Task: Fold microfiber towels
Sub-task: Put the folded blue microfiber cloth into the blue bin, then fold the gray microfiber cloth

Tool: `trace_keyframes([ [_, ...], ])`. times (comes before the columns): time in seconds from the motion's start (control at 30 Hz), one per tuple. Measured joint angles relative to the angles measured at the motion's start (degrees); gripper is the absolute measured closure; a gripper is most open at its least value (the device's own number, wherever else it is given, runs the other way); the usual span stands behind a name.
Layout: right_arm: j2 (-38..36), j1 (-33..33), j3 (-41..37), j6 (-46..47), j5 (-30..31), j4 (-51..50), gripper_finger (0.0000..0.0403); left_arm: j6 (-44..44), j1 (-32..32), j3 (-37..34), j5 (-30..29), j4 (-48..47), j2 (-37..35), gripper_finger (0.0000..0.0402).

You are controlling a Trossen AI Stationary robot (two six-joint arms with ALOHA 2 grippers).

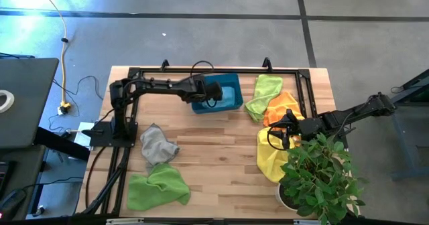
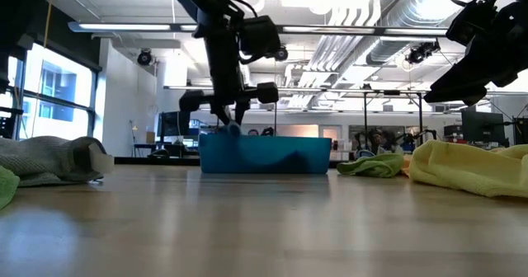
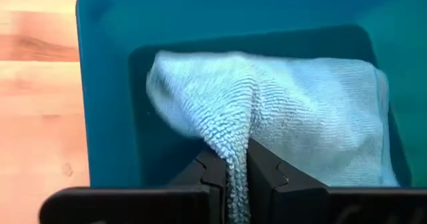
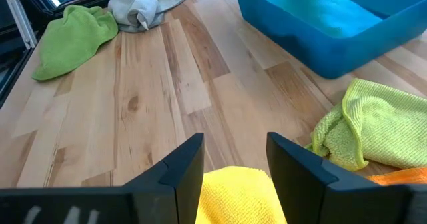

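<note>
Two grippers at work: left gripper (image 3: 238, 177) sits over the teal bin (image 1: 231, 103), jaws pressed together on a pinched ridge of the light blue towel (image 3: 300, 127), which lies bunched inside the bin directly ahead of the fingers. Right gripper (image 4: 235, 159) hovers with fingers spread, nothing between them, right above the yellow towel (image 4: 237, 196); an orange towel (image 1: 281, 106) and a lime green towel (image 1: 265, 94) lie just beyond it toward the bin. Well off from both tools, near the left arm's base, sit a grey towel (image 1: 157, 144) and a second lime green towel (image 1: 157, 188). Step in hand looks like placing or pulling the blue towel at the bin; hard to say which. To do it well, judgement: keep the pinch on that one ridge, move straight up or down so the cloth clears the bin wall, don't drag the bin. Wooden table (image 1: 221, 151) is pale planks with a black frame at the edges; a potted plant (image 1: 318, 178) crowds the right arm and could snag it. Room behind is an open workshop with ceiling ducts, windows, monitors.
</note>
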Motion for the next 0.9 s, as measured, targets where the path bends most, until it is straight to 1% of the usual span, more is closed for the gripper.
trace_keyframes([
  [0.27,0.0,-0.01,0.0,0.0,0.0,0.0,0.0249,-0.42,-0.11,0.0,1.04,-0.74,-0.02,0.038],
  [0.4,0.0,-0.01,0.0,-0.02,0.01,-0.01,0.0249,-0.37,-0.55,0.0,1.26,-0.76,-0.04,0.0372],
  [0.53,0.0,0.0,0.0,-0.02,0.02,0.0,0.0249,2.96,-0.92,0.24,-0.06,-0.8,-0.15,0.0349],
  [0.77,0.0,-0.02,0.0,0.0,0.02,-0.02,0.0249,11.71,-0.92,0.87,-2.95,-0.89,-2.48,0.0295],
  [0.9,0.0,-0.01,0.0,0.0,0.0,-0.02,0.0249,14.08,-1.1,0.92,-4.18,-1.61,-3.31,0.0266],
])
